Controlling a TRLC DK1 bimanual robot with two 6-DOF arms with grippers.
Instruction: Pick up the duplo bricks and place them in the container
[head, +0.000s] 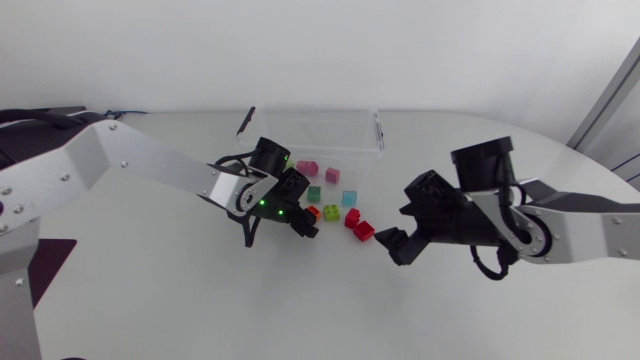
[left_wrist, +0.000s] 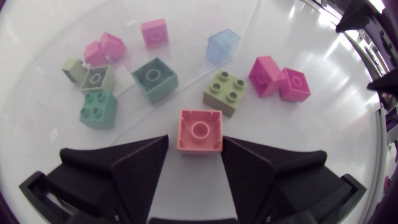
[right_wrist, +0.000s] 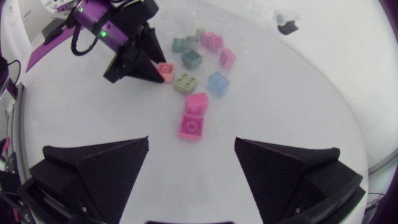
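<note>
The salmon brick (left_wrist: 200, 130) is sat on the worktop (left_wrist: 323, 124), right between the tips of the left jaws, with its hollow side turned up to the wrist camera. Those jaws are spread a touch wider than the brick. A sliver of worktop can be seen down one side and the other tip is about level with the brick's edge, so it isn't really gripped as far as can be told.

Just ahead of it an olive four-stud brick (left_wrist: 225, 92) is lying. Beside that the magenta pair (left_wrist: 266, 76) is found, the two pressed up against each other. A pale blue see-through brick (left_wrist: 222, 45) is a bit further on. Off to the other side, a teal brick (left_wrist: 154, 78), a green four-stud brick (left_wrist: 98, 109) and a couple of pink bricks (left_wrist: 154, 32) are bunched together with some smaller bits.

The clear container (head: 345, 130) is parked at the far side of the worktop, around the farther bricks. From the head view, only the nearer bricks are seen in front of it rather than inside.

The left arm (head: 140, 160) is stretched in to the middle. The right arm (head: 580, 225) is brought in low from its side. The right jaws are held wide open with nothing in them, and the magenta pair is near, just ahead of them.
</note>
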